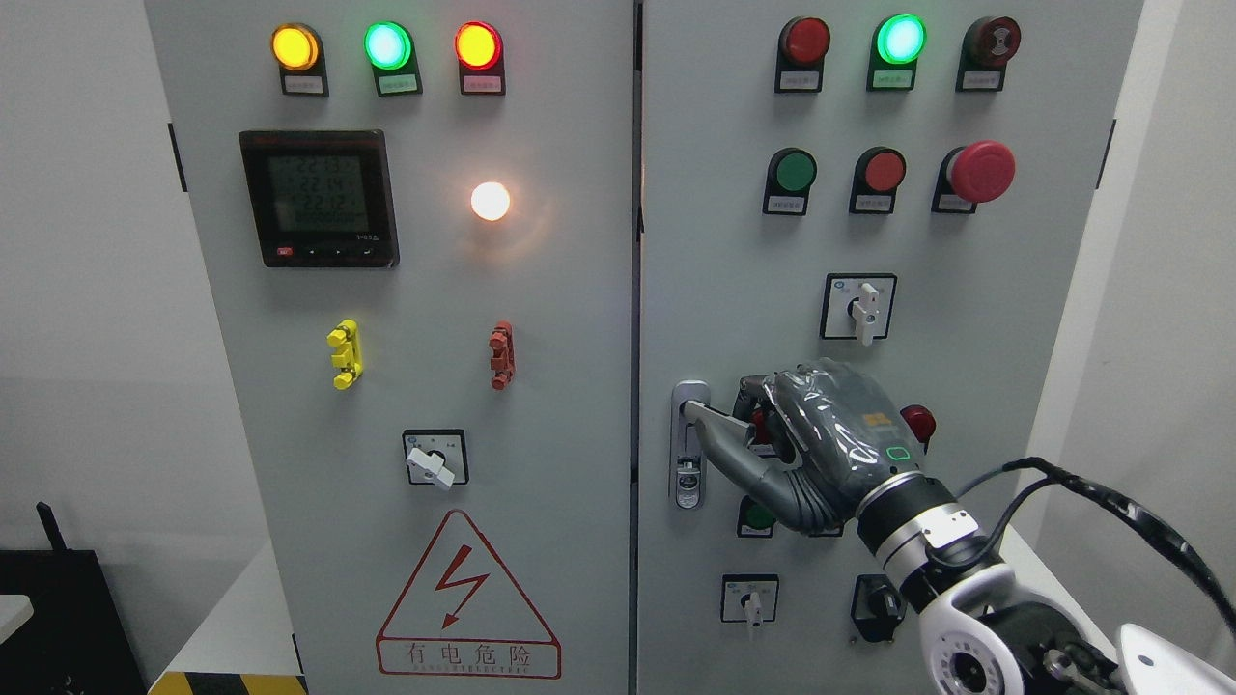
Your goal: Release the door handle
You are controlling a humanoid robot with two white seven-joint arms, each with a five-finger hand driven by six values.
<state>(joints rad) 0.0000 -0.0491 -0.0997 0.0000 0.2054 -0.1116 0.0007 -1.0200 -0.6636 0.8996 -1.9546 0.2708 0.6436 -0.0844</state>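
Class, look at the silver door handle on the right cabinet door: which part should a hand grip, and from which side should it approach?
Grip the top of the upright door handle, not the flat plate with the lock below. Come from the right, as the right hand does, so the thumb can reach the top of the handle.

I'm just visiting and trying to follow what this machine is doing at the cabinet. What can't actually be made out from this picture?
All in the head view:
- Whether the right hand grips the door handle: its own back hides the fingers.
- Buttons behind the hand: a red one and a green one peek out.
- Meter digits: too faint.
- Labels under the lamps: too small.
- Left arm: out of frame.
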